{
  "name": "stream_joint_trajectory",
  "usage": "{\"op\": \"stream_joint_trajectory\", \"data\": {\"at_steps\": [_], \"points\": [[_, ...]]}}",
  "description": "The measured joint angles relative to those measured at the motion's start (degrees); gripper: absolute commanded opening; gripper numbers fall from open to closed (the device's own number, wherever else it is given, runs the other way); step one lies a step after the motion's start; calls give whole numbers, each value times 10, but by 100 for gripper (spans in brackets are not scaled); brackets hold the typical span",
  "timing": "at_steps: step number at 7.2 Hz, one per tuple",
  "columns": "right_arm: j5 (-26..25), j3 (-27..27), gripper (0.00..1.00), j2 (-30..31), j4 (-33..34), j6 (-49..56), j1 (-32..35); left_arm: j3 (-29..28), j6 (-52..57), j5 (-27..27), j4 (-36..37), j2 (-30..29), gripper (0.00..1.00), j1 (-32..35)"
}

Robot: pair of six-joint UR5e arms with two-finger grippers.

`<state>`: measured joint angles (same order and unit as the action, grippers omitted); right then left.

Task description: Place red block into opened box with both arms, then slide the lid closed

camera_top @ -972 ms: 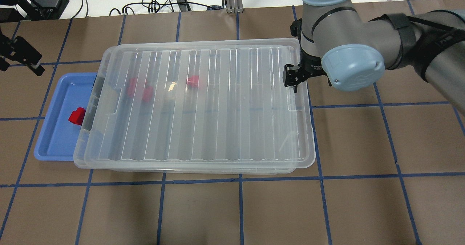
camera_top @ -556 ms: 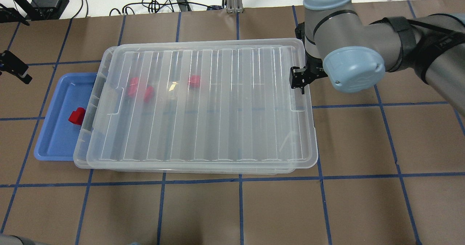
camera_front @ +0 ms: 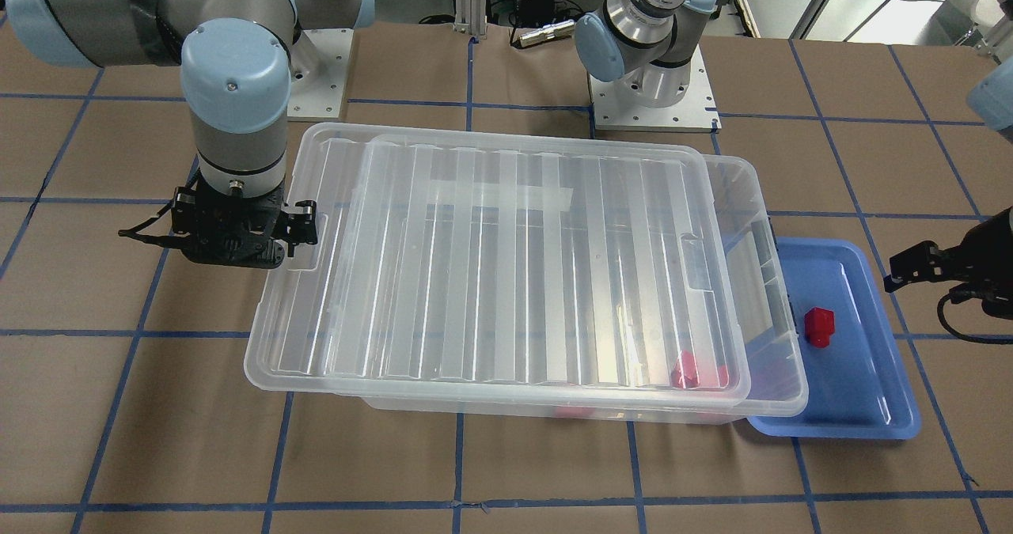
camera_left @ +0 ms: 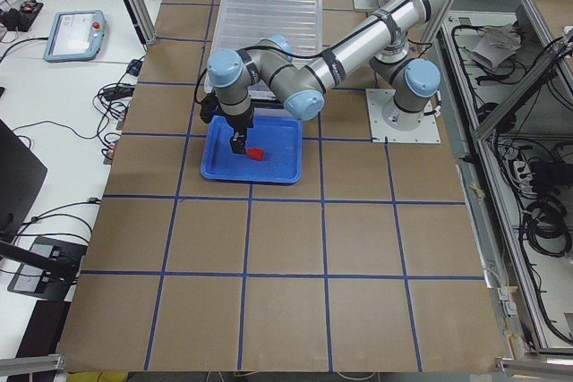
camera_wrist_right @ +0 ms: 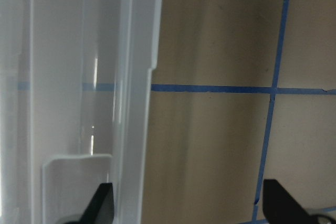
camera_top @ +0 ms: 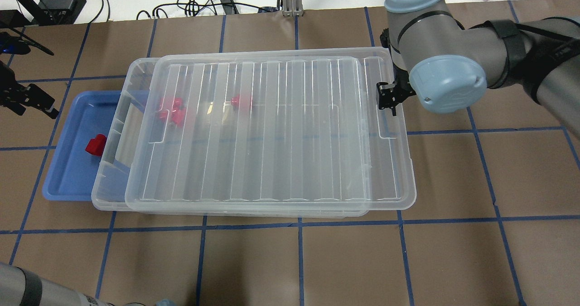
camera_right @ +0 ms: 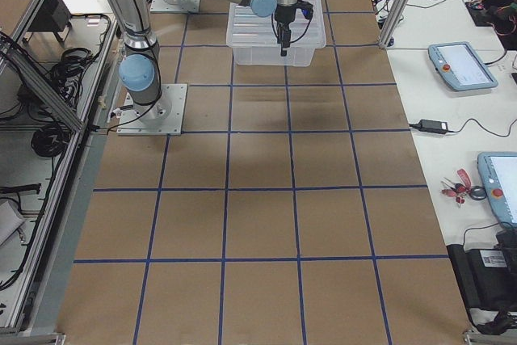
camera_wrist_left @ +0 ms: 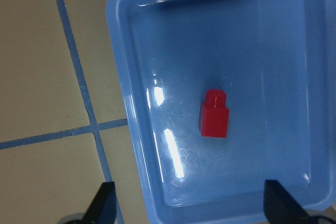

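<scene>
Red block [camera_top: 95, 145] is lying alone in the blue tray [camera_top: 68, 170], just beside the box [camera_top: 108, 183]. The left pincer [camera_wrist_left: 189, 209] is hovering above it, fingers spread wide, gripping nothing. The right pincer [camera_wrist_right: 187, 205] is gaping wide too, straddling the opposite edge of the lid [camera_top: 272, 133], which is sitting offset, leaving the box's tray-side end uncovered. Other red blocks [camera_top: 170, 110] are resting inside.

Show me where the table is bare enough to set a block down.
Bare: the table squares on the robot's side of the box, and those right of the lid. The blue tray is free around its red block. Crowded: the box's left end, where tray and lid edge meet.
</scene>
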<state>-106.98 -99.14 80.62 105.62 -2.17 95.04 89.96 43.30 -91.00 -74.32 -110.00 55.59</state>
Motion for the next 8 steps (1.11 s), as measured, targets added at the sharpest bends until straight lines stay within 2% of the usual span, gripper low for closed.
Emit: {"op": "stream_joint_trajectory", "data": {"at_steps": [4, 8], "points": [[-16, 0, 100, 4, -3, 43, -52, 59, -25, 25, 99, -33, 100, 3], [-28, 1, 100, 8, -7, 62, -97, 79, -59, 46, 125, -54, 100, 17]]}}
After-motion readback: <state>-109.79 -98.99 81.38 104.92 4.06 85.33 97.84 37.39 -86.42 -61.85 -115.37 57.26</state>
